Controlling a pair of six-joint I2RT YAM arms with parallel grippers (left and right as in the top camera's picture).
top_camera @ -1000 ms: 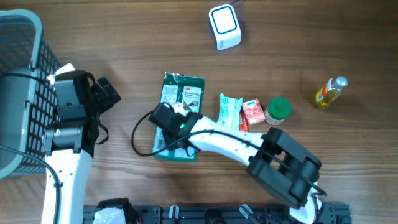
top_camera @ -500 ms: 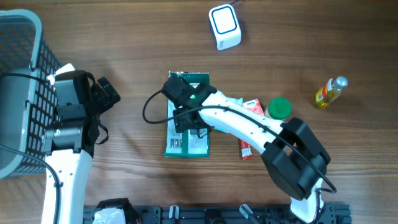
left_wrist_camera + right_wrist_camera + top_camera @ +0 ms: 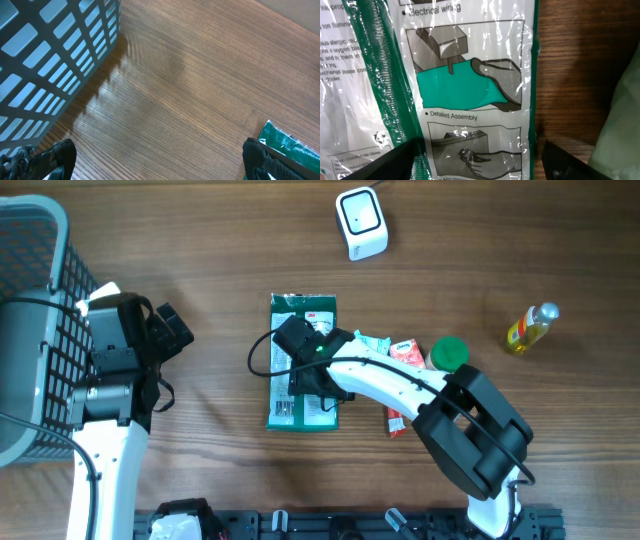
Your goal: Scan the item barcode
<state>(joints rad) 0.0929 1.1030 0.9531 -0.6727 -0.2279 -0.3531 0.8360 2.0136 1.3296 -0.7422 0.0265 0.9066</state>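
The item is a green and white plastic packet [image 3: 303, 308] lying flat at the table's middle, its printed instruction side up [image 3: 470, 85]. A white label patch [image 3: 283, 412] shows at its near left corner. My right gripper [image 3: 316, 383] hovers just over the packet, open, its two dark fingers on either side of the packet's right half [image 3: 480, 167] and holding nothing. The white scanner [image 3: 360, 222] stands at the far edge. My left gripper [image 3: 170, 330] is open over bare wood [image 3: 160, 160], with a corner of the packet [image 3: 295, 145] to its right.
A grey wire basket [image 3: 30, 240] fills the far left [image 3: 50, 50]. Right of the packet lie a pale green pack [image 3: 372, 348], a red pack [image 3: 405, 360] and a green-lidded jar [image 3: 447, 354]. A small yellow bottle [image 3: 530, 328] lies further right.
The packet went from tilted to straight with its printed back still up. My right gripper opened, let it go and now sits over its middle. The left arm stayed still.
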